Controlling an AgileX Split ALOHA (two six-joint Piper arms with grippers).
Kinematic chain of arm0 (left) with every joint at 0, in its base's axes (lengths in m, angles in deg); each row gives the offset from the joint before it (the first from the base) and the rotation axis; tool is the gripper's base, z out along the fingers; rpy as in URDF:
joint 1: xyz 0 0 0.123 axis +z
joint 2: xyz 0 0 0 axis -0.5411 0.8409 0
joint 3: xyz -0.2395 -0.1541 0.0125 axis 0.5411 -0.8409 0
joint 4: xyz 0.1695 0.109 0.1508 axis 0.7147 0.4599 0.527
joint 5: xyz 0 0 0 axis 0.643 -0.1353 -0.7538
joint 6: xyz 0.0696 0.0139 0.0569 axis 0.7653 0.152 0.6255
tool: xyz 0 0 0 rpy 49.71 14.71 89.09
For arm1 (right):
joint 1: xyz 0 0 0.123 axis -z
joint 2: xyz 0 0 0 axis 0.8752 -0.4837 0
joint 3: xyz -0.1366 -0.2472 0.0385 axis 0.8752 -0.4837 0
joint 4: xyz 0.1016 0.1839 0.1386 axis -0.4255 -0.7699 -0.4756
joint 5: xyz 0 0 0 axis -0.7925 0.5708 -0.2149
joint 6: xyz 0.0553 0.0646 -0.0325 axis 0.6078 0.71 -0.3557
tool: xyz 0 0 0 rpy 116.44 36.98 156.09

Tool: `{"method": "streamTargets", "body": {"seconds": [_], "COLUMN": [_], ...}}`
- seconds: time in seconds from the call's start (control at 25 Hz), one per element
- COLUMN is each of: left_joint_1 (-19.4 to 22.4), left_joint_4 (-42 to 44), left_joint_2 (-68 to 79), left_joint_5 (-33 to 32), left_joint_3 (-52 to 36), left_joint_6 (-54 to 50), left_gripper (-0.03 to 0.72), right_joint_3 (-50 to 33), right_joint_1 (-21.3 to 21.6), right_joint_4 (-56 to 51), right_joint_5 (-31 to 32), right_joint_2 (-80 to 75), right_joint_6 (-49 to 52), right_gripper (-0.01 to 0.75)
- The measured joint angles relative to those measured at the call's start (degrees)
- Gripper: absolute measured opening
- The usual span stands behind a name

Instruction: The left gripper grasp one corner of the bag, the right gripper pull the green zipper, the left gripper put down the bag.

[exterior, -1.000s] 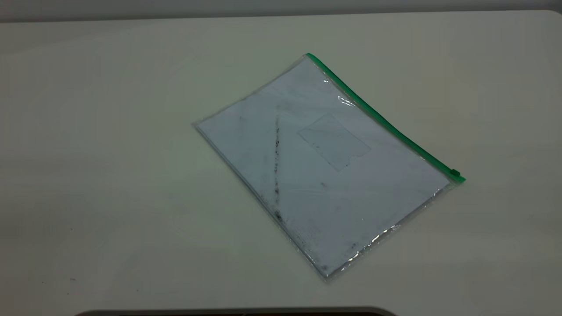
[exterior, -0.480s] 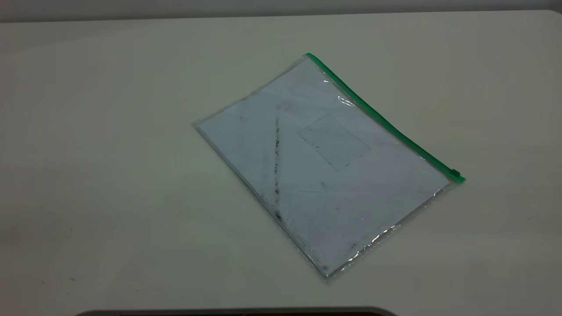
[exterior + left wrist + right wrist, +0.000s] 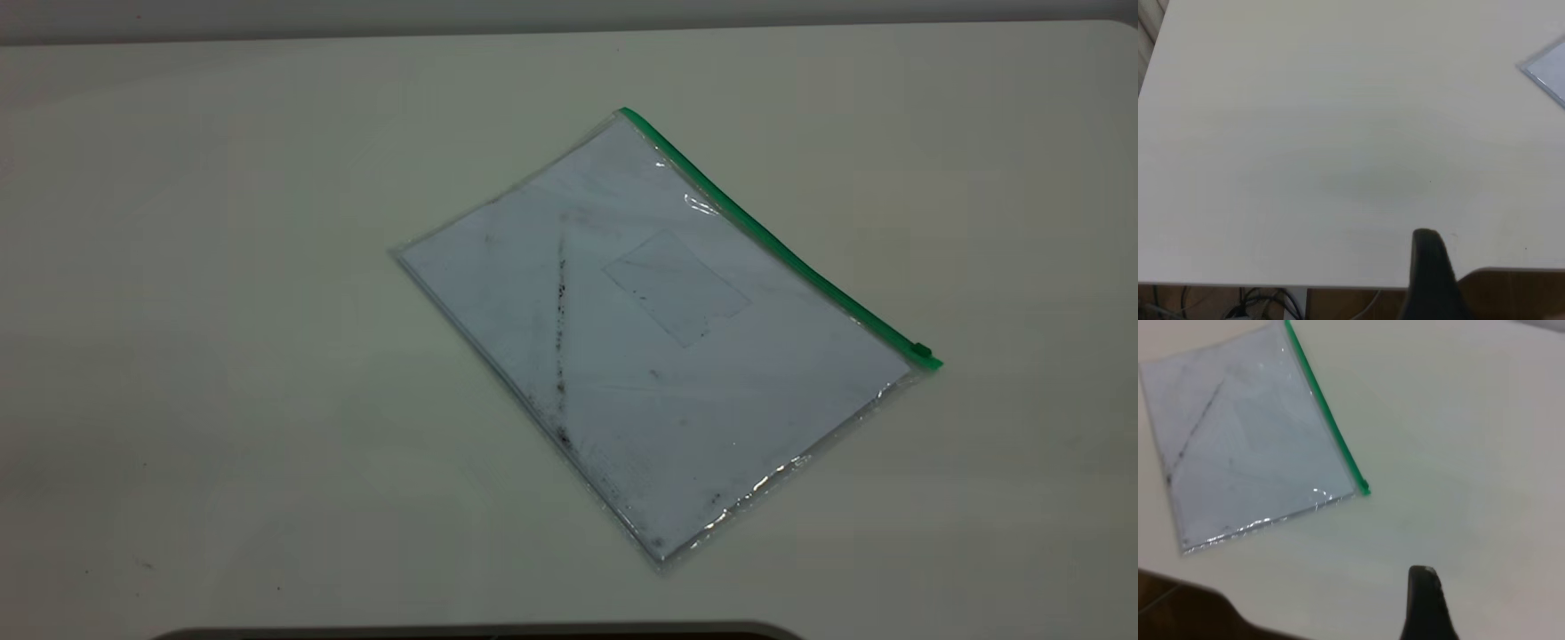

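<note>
On the table [image 3: 222,267], the bag [image 3: 640,356] lies flat; green zipper [image 3: 773,244] untouched.

Pale off-white table [image 3: 222,311], faint dark specks near its front edge, cables [image 3: 1265,311] below the table edge

Neither arm appears in the exterior view. In the left wrist view a single dark finger of the left gripper [image 3: 1429,277] shows low in the picture, its rounded tip pointing toward twelve o'clock, raised clear of the surface and touching nothing. In the right wrist view one dark finger of the right gripper [image 3: 1426,603] shows likewise, its tip pointing toward twelve o'clock, also aloft and touching nothing. Only one finger of each shows, so the jaw gap cannot be judged.
</note>
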Motion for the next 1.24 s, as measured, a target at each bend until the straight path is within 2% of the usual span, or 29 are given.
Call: {"method": "streamTargets", "body": {"seconds": [0.4, 0.72, 1.24], "left_joint_1": [0.0, 0.0, 0.0], "left_joint_4": [0.0, 0.0, 0.0], "left_joint_2": [0.0, 0.0, 0.0], "left_joint_5": [0.0, 0.0, 0.0], "left_joint_3": [0.0, 0.0, 0.0], "left_joint_6": [0.1, 0.0, 0.0], "left_gripper": [0.551, 0.551, 0.551], "right_joint_3": [0.0, 0.0, 0.0], "right_joint_1": [0.0, 0.0, 0.0], "right_joint_4": [0.6, 6.9, 7.2], "right_joint_5": [0.0, 0.0, 0.0], "right_joint_2": [1.2, 1.2, 1.2], "right_joint_6": [1.6, 10.1, 10.9], "right_gripper": [0.538, 0.537, 0.537]}}
